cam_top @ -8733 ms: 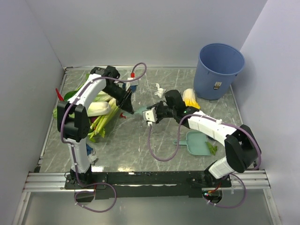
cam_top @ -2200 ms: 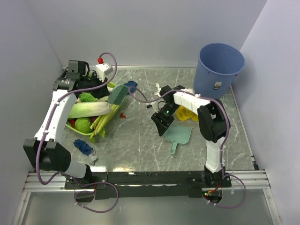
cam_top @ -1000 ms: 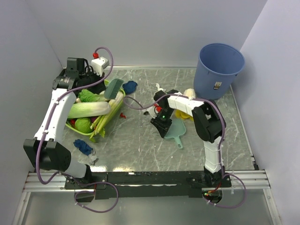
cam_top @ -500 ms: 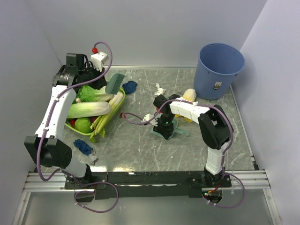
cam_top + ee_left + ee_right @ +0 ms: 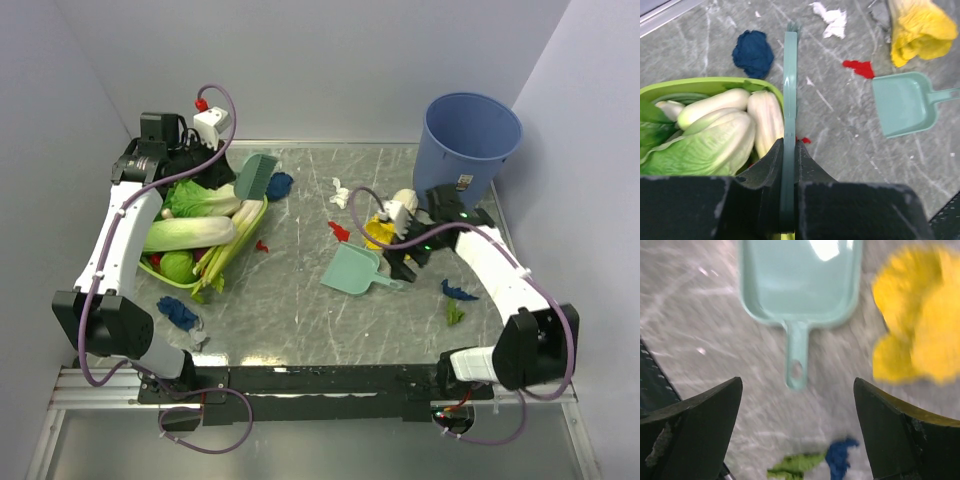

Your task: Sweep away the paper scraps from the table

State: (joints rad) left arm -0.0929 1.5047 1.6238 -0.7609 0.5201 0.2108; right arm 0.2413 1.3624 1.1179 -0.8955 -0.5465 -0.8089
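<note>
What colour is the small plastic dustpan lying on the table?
The small plastic dustpan is pale mint green; the left wrist view shows it sharpest.

We see two arms with white shells and black joints, the left arm (image 5: 115, 230) at the left of the frame, the right arm (image 5: 500, 272) at the right. Purple cables (image 5: 233, 108) loop along both, and the fingers (image 5: 695, 430) are black.

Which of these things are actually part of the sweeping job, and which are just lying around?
Part of the job:
- paper scraps, scattered blue, white, red and green
- brush
- dustpan
- table
- probably the bin

Just lying about:
- tray of leafy vegetables
- yellow vegetable
</note>
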